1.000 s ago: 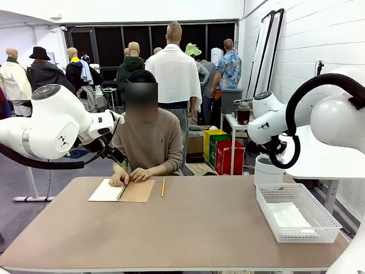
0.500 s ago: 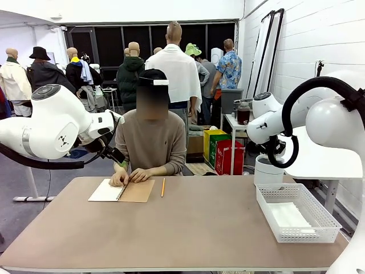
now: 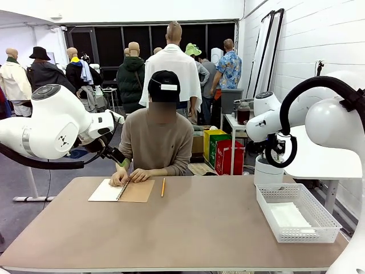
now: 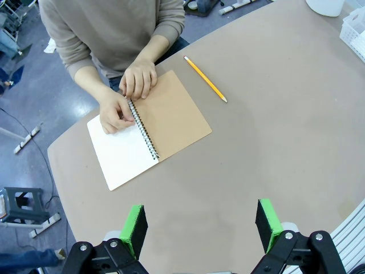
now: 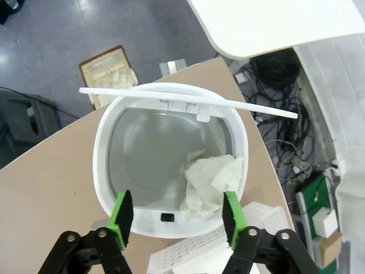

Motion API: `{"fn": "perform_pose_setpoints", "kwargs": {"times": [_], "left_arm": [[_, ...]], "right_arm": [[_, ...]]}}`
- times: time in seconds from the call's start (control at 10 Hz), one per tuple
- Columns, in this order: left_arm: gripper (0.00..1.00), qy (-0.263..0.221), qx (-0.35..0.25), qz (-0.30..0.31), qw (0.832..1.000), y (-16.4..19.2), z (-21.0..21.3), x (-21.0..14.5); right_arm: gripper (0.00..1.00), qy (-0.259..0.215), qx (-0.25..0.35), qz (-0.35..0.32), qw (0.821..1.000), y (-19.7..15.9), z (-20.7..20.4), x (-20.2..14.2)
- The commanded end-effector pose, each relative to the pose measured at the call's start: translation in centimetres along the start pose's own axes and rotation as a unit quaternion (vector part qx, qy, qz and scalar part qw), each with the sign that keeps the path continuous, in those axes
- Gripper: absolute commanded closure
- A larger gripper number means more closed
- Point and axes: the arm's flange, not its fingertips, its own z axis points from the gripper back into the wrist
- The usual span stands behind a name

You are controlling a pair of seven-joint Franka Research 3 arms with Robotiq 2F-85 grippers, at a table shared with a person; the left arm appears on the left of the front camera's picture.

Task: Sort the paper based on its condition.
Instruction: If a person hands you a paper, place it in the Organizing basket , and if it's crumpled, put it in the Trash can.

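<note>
A crumpled white paper (image 5: 211,180) lies inside the white bin (image 5: 108,148), against its right wall. My right gripper (image 5: 177,216) hangs open just above the bin's mouth, nothing between its green pads (image 5: 121,214). Flat white paper (image 3: 288,216) rests in the white mesh basket (image 3: 319,212) at the table's right. My left gripper (image 4: 201,225) is open high over the table, well short of the open spiral notebook (image 4: 171,114). The person's hands (image 4: 137,80) press on the notebook's spiral binding.
A yellow pencil (image 4: 205,79) lies right of the notebook. The bin (image 3: 268,168) stands at the table's far right corner behind the basket, its lid (image 5: 188,94) tipped up. A basket corner (image 5: 188,257) shows under the right gripper.
The person has shifted to the right, with both hands still on the notebook. The right arm has shifted slightly above the bin. The left arm has not moved.
</note>
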Motion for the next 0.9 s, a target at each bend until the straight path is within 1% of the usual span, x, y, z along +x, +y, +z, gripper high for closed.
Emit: {"fn": "perform_pose_setpoints", "kwargs": {"times": [0.0, 0.2, 0.5, 0.8], "left_arm": [[0.00, 0.000, -0.001, 0.001, 1.000, 0.11, 0.00, -0.11], [0.00, 0.000, -0.001, 0.001, 1.000, 0.11, 0.00, -0.11], [0.00, 0.000, -0.001, 0.001, 1.000, 0.11, 0.00, -0.11], [0.00, 0.000, -0.001, 0.001, 1.000, 0.11, 0.00, -0.11]], "right_arm": [[0.00, 0.009, 0.003, 0.001, 1.000, 0.00, 0.11, 0.74], [0.00, 0.009, 0.005, 0.001, 1.000, -0.12, 0.32, 0.65], [0.00, 0.009, 0.031, 0.008, 0.999, 0.03, 0.29, 0.84], [0.00, -0.007, 0.028, 0.014, 0.999, 0.78, 0.87, 1.22]]}}
